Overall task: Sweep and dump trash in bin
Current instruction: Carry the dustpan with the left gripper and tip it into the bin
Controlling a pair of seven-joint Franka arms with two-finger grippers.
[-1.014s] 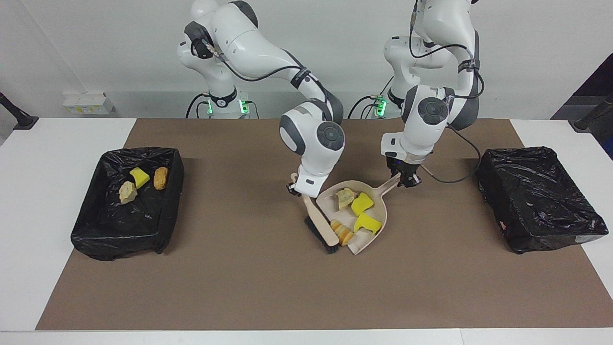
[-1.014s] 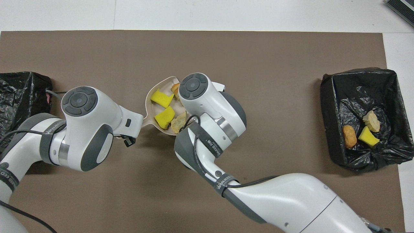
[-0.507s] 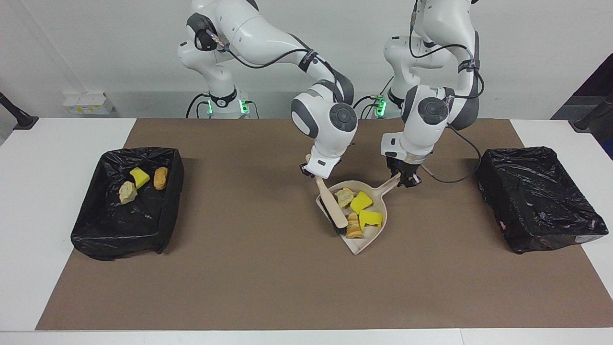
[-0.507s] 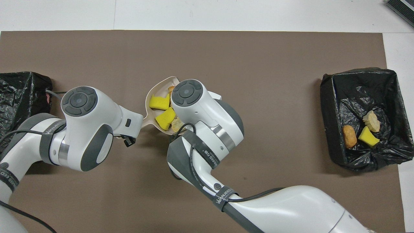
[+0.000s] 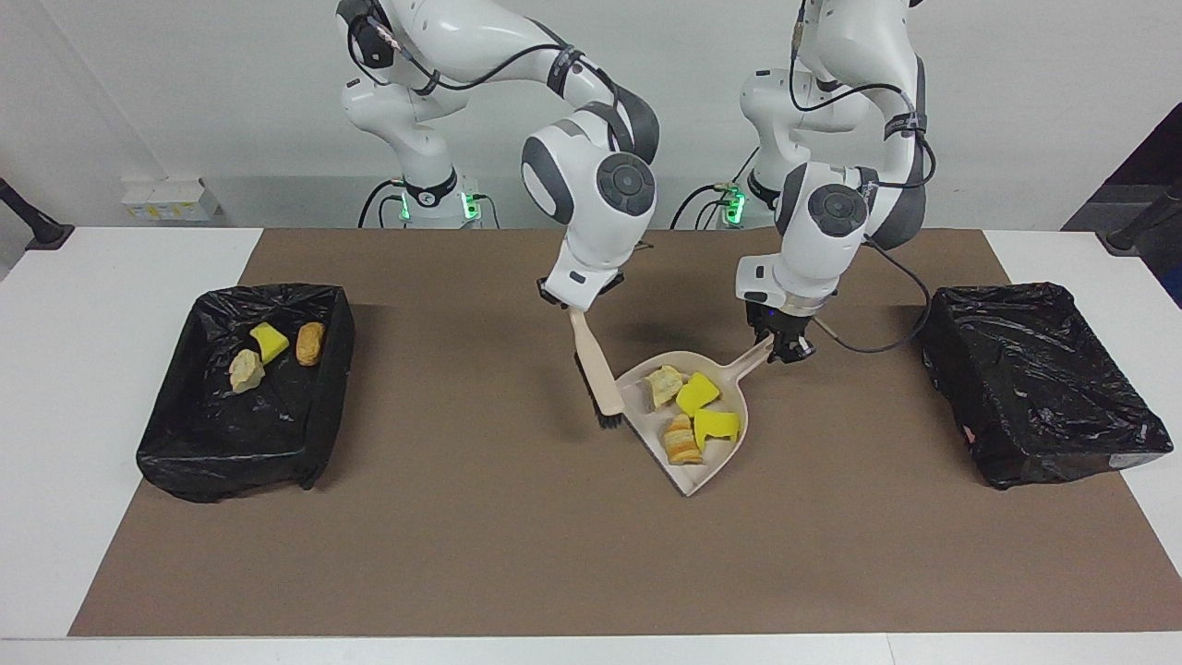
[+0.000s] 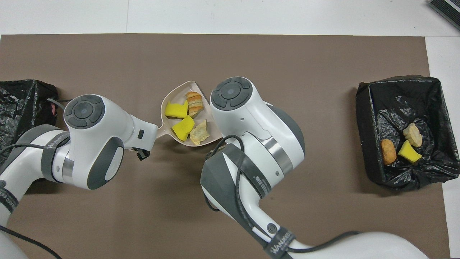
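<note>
Brown matting covered the white tabletop, with a black-lined bin at the right arm's end and a second black-lined bin at the left arm's end. Four foam chunks, two bright yellow, one pale beige and one orange-brown, lay in the beige dustpan near the middle of the mat; three more chunks sat inside the bin at the right arm's end. Left pincer was clamped on the dustpan handle, with the pan's lip appearing to rest on the mat. Right pincer was closed on the hand brush, which hung bristles-down just beside the pan's edge, clear of the chunks. Judgement: the foam looked very light, soft and springy, so the chunks should slide and bounce readily and could hop over the open lip if the pan were tipped forward or jerked. Pan itself appeared stiff thin plastic; the handle was the sensible hold, kept with the lip slightly raised during carry. Nothing fragile was noted. No loose chunks were seen on the mat.
</note>
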